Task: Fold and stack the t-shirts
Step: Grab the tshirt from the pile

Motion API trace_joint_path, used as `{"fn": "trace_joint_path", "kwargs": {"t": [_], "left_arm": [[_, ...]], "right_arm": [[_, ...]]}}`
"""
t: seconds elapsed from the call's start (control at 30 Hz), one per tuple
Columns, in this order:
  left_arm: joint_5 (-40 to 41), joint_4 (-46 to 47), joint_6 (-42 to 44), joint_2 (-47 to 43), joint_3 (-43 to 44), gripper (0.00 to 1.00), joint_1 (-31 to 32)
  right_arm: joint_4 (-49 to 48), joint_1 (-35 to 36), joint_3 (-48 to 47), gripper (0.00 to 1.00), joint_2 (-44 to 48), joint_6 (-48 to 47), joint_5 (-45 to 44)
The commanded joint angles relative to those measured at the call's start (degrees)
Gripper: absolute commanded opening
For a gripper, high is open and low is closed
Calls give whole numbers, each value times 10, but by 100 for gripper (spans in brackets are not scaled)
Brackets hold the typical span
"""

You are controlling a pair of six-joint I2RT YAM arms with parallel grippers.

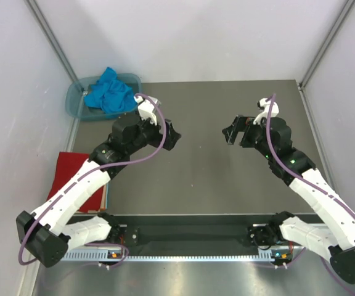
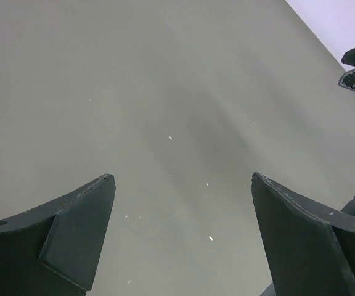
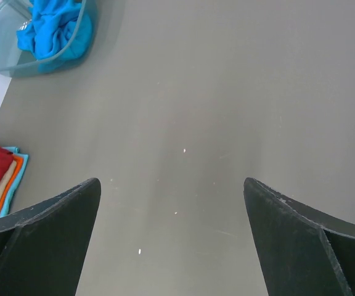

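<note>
From above, the blue shirt (image 1: 110, 91) lies crumpled in the tub (image 1: 74, 106), and the red shirt (image 1: 66, 179) is folded at the left edge, probably to leave room for folding. The left wrist view shows the left gripper (image 2: 180, 185) with jaws spread, empty. In the right wrist view the right gripper (image 3: 171, 185) is spread too.

Grey table (image 1: 214, 179) with tub (image 1: 74, 106), shirt stack (image 1: 63, 169)

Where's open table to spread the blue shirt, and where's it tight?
Bare: the table between the left gripper and right gripper, toward the near edge. Crowded: the left edge, with the tub holding the turquoise shirt far, the red shirt near.
</note>
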State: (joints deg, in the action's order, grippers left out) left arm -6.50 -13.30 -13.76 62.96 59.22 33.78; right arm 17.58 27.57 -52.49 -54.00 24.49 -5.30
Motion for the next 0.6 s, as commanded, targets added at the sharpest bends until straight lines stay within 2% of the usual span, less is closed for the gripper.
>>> {"fn": "trace_joint_path", "kwargs": {"t": [0.0,0.07,0.1,0.17,0.2,0.3,0.43,0.57], "left_arm": [[19,42,5,-4,-1,96,0],[44,37,-3,7,15,96,0],[92,30,-8,23,26,96,-1],[144,-5,-15,47,76,95,-1],[198,-17,-14,75,97,95,-2],[255,-48,3,139,174,94,-17],[251,-81,1,239,293,90,-83],[198,-107,-43,348,402,85,-187]], "right_arm": [[-8,-6,-4,100,14,10,-1],[-11,-7,-4,100,18,19,-1],[-14,-6,-3,100,20,20,0],[-21,-7,0,100,28,23,12],[-26,-6,4,100,31,24,15],[-35,-7,13,100,45,27,25],[-48,-6,37,100,64,47,51],[-62,-6,67,100,86,71,74]]}}
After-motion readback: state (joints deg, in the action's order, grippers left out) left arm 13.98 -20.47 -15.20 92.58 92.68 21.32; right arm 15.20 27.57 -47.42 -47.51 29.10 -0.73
